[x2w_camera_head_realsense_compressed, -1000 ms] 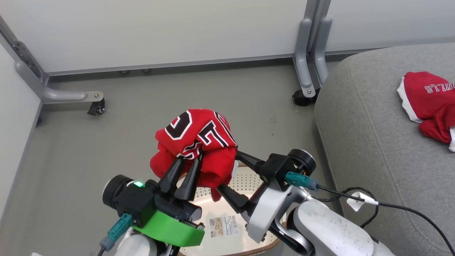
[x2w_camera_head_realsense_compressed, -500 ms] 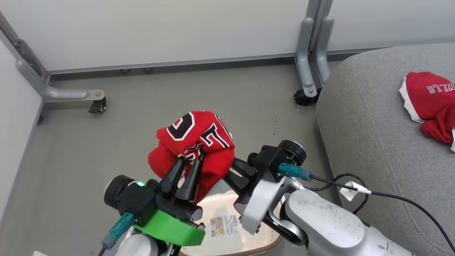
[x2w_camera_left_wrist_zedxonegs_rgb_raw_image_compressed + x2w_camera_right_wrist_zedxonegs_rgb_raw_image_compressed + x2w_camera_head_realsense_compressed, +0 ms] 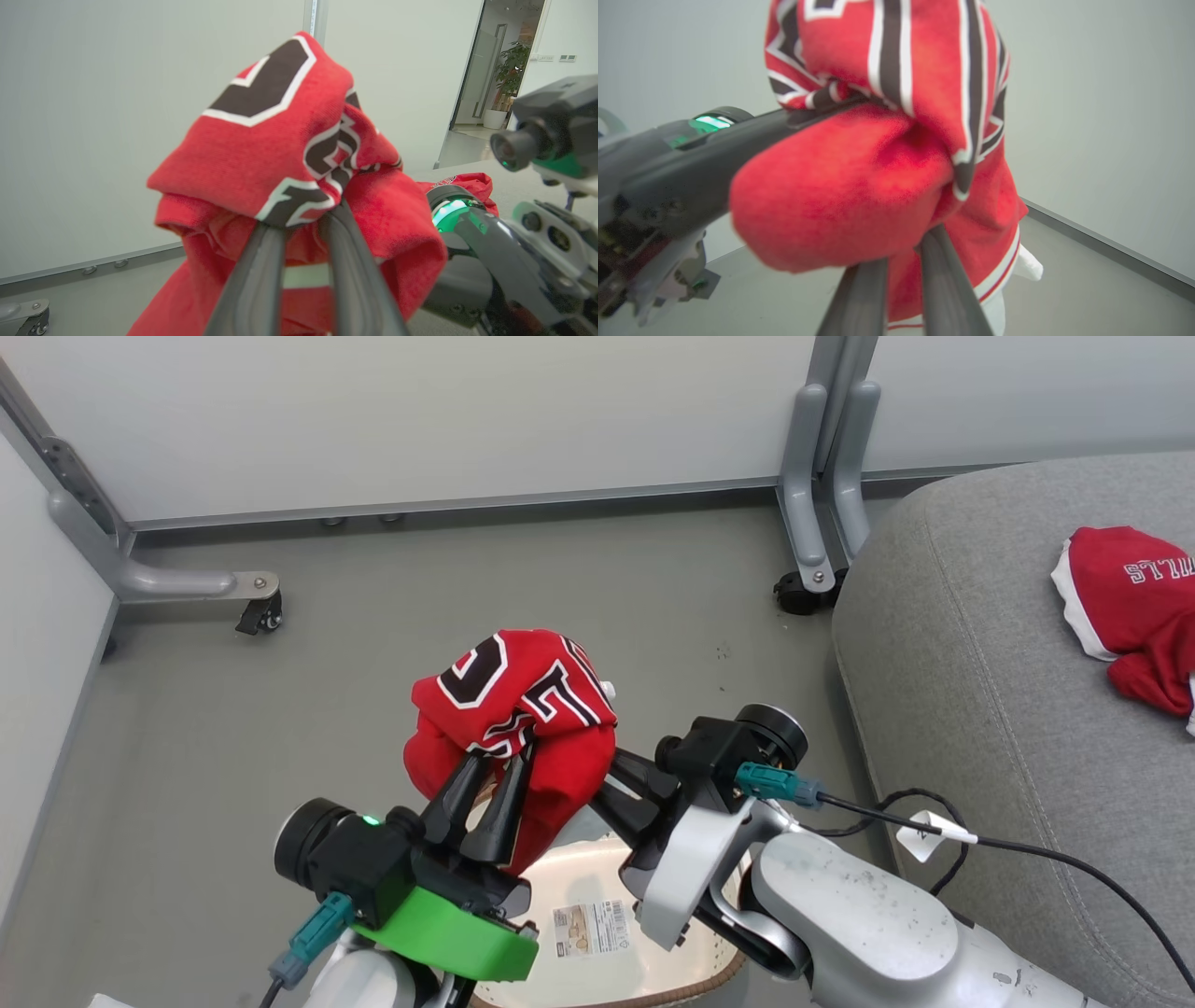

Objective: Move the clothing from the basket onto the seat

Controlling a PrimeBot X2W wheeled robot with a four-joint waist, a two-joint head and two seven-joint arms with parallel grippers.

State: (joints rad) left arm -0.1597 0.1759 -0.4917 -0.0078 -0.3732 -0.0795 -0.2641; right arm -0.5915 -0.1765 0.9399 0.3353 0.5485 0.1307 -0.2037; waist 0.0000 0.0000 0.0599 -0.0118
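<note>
We are looking down at a grey floor (image 3: pixel 373 644) and the grey seat (image 3: pixel 980 644) standing on it.
We are seeing the floor carrying the cream basket (image 3: pixel 560 877) at the near edge, two grey partition feet with dark casters, one at the left (image 3: pixel 187 586) and one beside the seat's far corner (image 3: pixel 803 569), and the big seat along the right. On the cushion a crumpled piece of red clothing (image 3: pixel 1134 607) with white trim and lettering is lying at the right edge of the head view, well apart from the basket, while a black cable (image 3: pixel 952 877) is looping over the cushion's near left edge.
</note>
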